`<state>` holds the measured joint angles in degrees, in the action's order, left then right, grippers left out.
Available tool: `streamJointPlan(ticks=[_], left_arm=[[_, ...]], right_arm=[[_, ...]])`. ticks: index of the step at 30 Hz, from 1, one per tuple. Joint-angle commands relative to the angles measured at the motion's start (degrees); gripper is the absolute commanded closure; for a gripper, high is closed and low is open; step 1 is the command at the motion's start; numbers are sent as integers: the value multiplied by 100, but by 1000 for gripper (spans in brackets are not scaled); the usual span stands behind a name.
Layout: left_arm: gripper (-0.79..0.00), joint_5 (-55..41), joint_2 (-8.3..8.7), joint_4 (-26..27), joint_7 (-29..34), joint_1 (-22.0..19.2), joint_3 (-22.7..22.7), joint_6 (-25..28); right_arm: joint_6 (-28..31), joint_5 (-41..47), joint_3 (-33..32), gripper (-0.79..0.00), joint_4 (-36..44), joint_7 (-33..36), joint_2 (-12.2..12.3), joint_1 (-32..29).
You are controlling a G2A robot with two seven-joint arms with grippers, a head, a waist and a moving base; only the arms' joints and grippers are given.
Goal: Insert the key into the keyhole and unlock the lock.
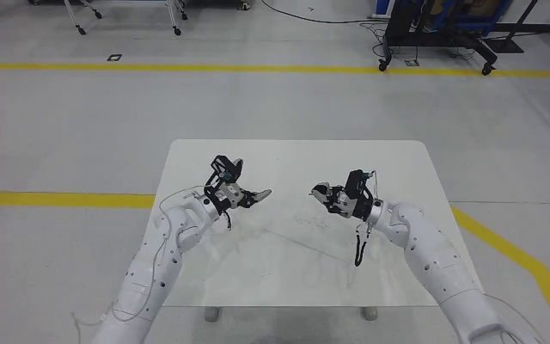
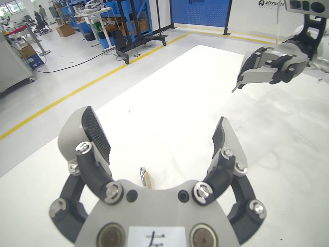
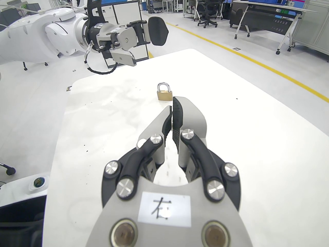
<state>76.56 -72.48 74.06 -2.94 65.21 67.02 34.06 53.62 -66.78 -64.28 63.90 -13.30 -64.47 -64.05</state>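
Note:
A small brass padlock (image 3: 164, 93) with a silver shackle stands upright on the white table (image 1: 301, 258). In the left wrist view the padlock (image 2: 144, 177) peeks out just beneath the palm. My left gripper (image 2: 154, 122) hovers over it, open and empty, and shows at mid-left of the table in the top view (image 1: 258, 195). My right gripper (image 3: 171, 104) is shut, a short way from the padlock and pointing at it. From the left wrist view, the right gripper (image 2: 240, 83) pinches a thin metal key whose tip (image 2: 234, 89) sticks out.
Both grippers (image 1: 316, 191) face each other above the table's far half with a gap between them. A black cable (image 1: 359, 249) hangs from the right wrist. Table edges lie close on both sides. Racks and desks stand far off on the floor.

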Motion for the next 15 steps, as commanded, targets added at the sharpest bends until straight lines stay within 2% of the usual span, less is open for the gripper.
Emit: streamJointPlan(ticks=[1,5,9,10,11,13,15], left_arm=[[-785,-8,0,-1,-1,0,0,6],[-785,-100,-12,76,137,28,-57,-31],[-785,-1126,-38,-26,244,-77,-67,682],[-785,-1598,-52,-158,311,-126,-76,977],[-785,-2502,-79,-388,368,-154,-120,1527],[-785,-4391,-112,-1023,961,-389,-285,2385],[-785,-5866,-111,-1363,1885,-713,-514,2394]], right_arm=[[0,2,0,0,0,0,0,0],[-10,254,-8,0,-7,20,-13,-35],[350,1377,78,0,-311,527,-75,123],[432,1701,143,0,-419,751,-98,198],[438,2063,248,0,-493,985,-127,263],[438,2927,530,0,-605,1558,-183,396],[438,3845,800,0,-682,2153,-225,522]])
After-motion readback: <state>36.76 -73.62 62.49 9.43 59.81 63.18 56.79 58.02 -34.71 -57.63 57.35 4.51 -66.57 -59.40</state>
